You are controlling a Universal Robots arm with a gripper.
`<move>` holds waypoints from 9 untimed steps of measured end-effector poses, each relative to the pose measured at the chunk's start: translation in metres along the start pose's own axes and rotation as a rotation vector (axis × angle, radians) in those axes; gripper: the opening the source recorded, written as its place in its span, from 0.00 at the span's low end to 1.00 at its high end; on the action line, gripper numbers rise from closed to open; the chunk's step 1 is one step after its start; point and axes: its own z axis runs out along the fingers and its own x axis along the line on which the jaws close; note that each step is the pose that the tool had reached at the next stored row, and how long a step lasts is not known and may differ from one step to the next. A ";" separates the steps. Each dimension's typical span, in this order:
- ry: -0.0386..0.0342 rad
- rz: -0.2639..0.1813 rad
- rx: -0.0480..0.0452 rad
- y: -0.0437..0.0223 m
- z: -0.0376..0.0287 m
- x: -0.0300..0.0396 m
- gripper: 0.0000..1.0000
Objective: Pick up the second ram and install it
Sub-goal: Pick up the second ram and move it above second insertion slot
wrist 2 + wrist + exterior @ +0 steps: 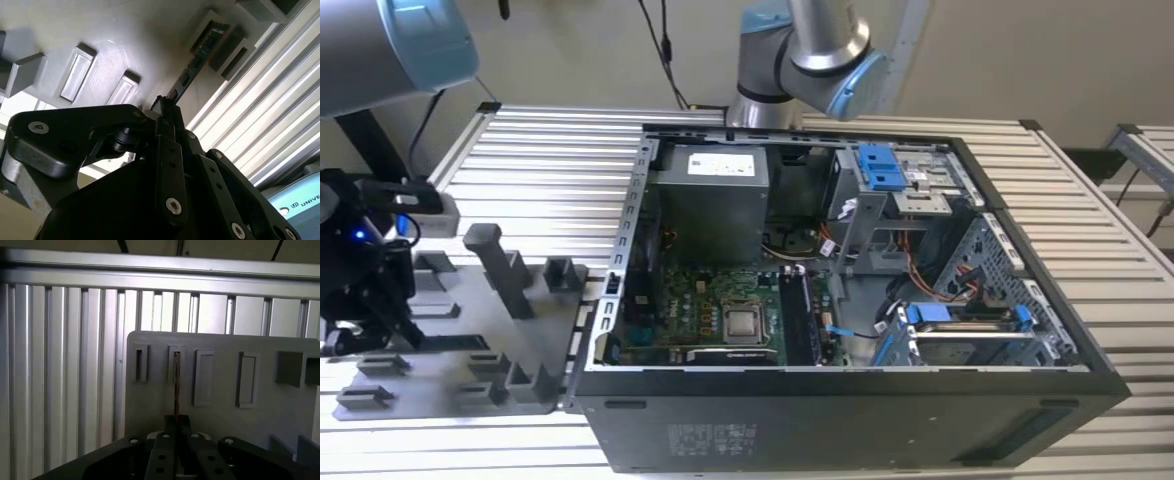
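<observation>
Hand (176,420) clamped narrow on one second ram (176,382) | ram held above the grey holder blocks (204,377)

Dark second ram (190,70), grey holder tray (222,390)

Open PC case (854,410) on slatted counter (547,170), grey PSU (707,200) and bare CPU (744,323) inside. Grey holder plate (447,325) with upright blocks just beside case, exterior view's left.
</observation>
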 end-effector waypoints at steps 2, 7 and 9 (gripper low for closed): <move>0.0000 0.000 0.0000 0.0001 -0.0018 0.0000 0.14; 0.0000 0.000 0.0001 0.0000 -0.0051 0.0000 0.14; 0.0000 0.000 0.0000 0.0000 -0.0064 0.0000 0.14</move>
